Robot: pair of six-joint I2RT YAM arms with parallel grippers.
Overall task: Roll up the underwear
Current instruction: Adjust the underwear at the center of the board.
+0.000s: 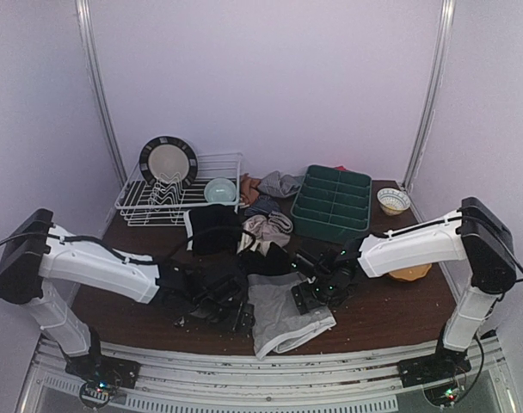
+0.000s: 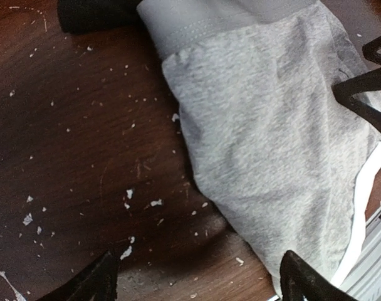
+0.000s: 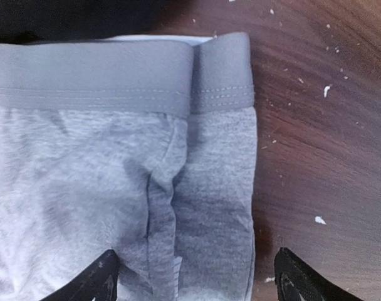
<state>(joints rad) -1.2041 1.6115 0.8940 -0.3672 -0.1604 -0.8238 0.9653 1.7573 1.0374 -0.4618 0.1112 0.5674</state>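
A light grey underwear lies flat on the brown table near the front edge, its waistband toward the back. One side is folded over along the right edge. My left gripper hovers at its left side, open, fingertips wide apart over bare table and the cloth's edge. My right gripper stands open above the folded right side, nothing pinched between its fingers. Behind lie a black underwear, a beige-pink one and a dark striped one.
A white dish rack with a plate and a pale blue bowl stands at the back left. A green divided tray and a small patterned bowl stand at the back right. White flecks dot the table.
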